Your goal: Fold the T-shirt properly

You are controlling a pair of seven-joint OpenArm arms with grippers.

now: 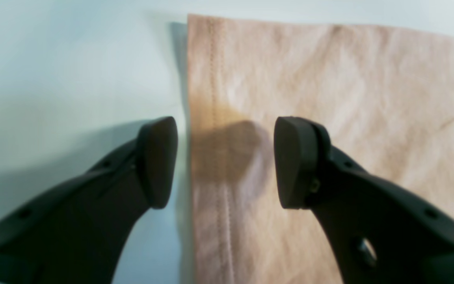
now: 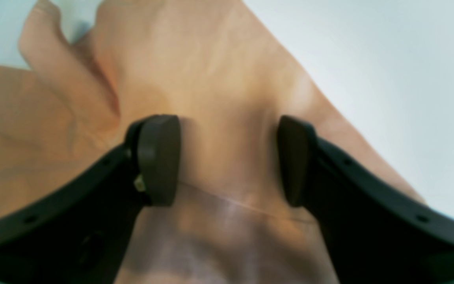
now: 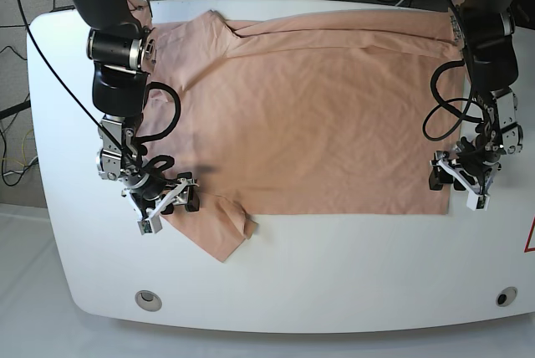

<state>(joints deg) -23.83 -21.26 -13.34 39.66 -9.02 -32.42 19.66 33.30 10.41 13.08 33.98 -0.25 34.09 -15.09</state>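
Note:
The peach T-shirt (image 3: 318, 115) lies spread flat on the white table (image 3: 351, 274), neck end toward the base view's left and hem toward the right. My left gripper (image 3: 457, 186) is open at the hem's near corner. In the left wrist view this gripper (image 1: 226, 161) straddles the stitched hem edge of the T-shirt (image 1: 329, 118), one finger over bare table and the other over cloth. My right gripper (image 3: 163, 203) is open over the near sleeve (image 3: 213, 228). Seen from the right wrist, its jaws (image 2: 227, 159) stand wide over the wrinkled sleeve (image 2: 219, 79), with nothing pinched between them.
The table has rounded edges, with round holes at its front left (image 3: 148, 298) and front right (image 3: 501, 296). A red mark (image 3: 529, 237) shows at the right edge. Black cables (image 3: 443, 107) hang along both arms. Floor cables run behind the table.

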